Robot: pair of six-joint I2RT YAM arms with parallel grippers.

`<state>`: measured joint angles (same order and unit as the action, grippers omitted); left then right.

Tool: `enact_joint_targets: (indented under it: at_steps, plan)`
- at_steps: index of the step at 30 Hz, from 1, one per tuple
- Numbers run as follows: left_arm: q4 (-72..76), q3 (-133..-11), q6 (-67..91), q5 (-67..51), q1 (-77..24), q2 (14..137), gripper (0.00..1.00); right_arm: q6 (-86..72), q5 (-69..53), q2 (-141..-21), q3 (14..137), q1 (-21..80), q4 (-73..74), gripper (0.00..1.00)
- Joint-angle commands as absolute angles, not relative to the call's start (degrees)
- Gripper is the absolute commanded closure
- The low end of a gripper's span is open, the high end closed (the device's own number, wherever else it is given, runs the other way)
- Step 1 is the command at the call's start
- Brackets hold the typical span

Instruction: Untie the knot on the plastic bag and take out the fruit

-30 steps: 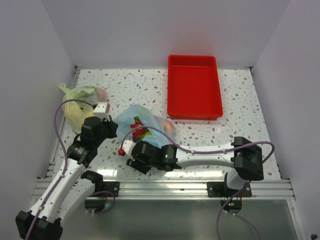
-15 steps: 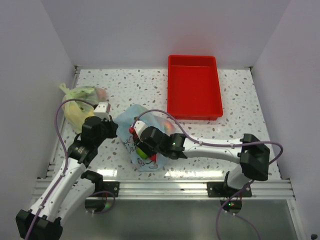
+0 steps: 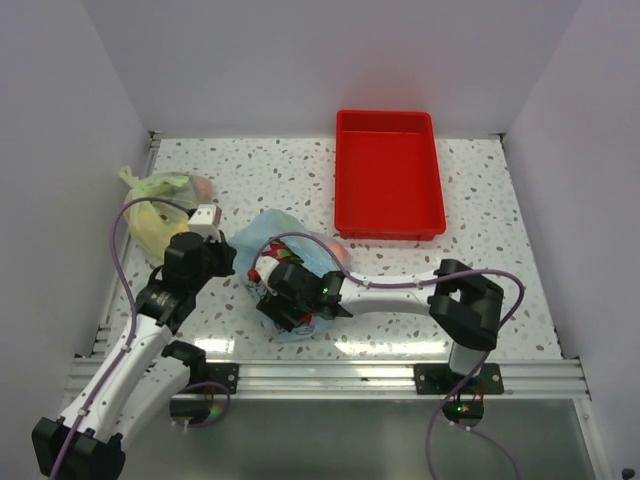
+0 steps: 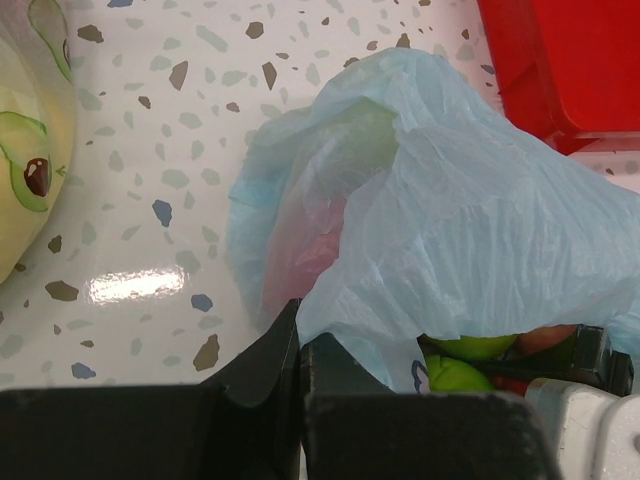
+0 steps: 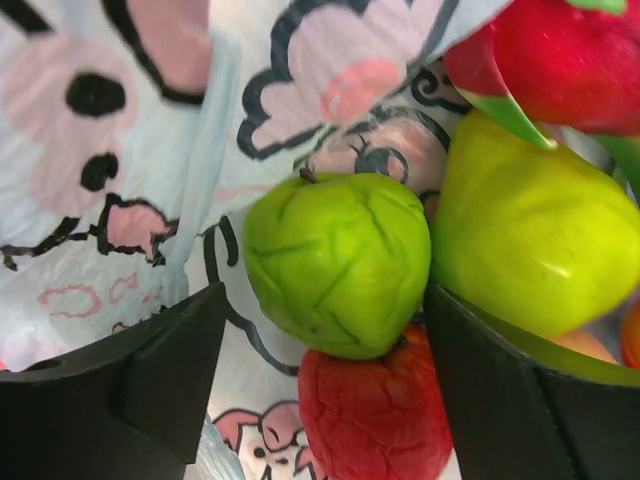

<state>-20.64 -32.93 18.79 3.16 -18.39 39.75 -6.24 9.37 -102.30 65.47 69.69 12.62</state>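
The light blue plastic bag (image 3: 272, 228) lies left of the table's middle, with no knot showing in any view. My left gripper (image 4: 299, 335) is shut on a fold of the bag's edge (image 4: 440, 210). My right gripper (image 5: 322, 300) is open at the bag's mouth, with its fingers (image 5: 130, 390) on either side of a wrinkled green fruit (image 5: 335, 260). A wrinkled red fruit (image 5: 375, 415) lies just below it. A smooth green fruit (image 5: 535, 240) and a pink-red dragon fruit (image 5: 570, 50) lie to the right. The printed bag (image 5: 110, 150) lies under them.
A red tray (image 3: 388, 180) stands at the back, right of centre. A yellow-green bag (image 3: 150, 215) holding yellow fruit lies at the far left, next to the left gripper (image 3: 215, 255). White walls close in the table on three sides.
My right gripper swung over the bag, then came down a little, and its elbow moved left. The left arm has stayed put.
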Motion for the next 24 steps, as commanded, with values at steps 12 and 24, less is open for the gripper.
enact_joint_targets:
  at_steps: [12,24]
  plan:
    - [-19.0,-33.0,17.4,2.2,-18.0,40.0,1.00,-5.2,7.3,-103.6,67.2,69.5,5.8,0.33]
    - [-19.0,-33.0,17.4,2.4,-18.0,40.0,1.00,-3.0,10.1,-89.9,66.0,69.5,6.7,0.83]
